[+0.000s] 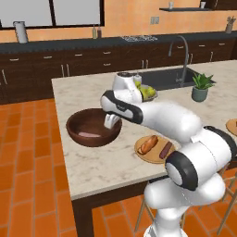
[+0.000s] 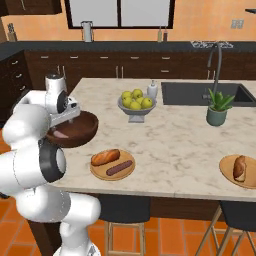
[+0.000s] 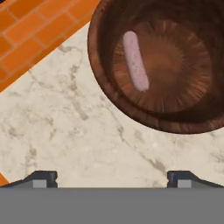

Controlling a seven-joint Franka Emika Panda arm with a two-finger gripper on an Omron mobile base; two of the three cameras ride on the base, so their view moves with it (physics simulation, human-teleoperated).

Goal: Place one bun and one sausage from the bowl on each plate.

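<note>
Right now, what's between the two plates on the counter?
Nothing. In the right base view, only bare marble countertop lies between the plate with bun and sausage and the plate with only a bun.

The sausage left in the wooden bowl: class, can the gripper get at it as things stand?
Probably yes. The sausage lies alone in the bowl, nothing covering it, and the open gripper hangs just over the bowl's rim.

The arm hides the bowl's (image 2: 75,131) left side in the right base view. The hand view's top and right edges cut off the bowl. The left base view's right edge crops the far plate (image 1: 233,126).
</note>
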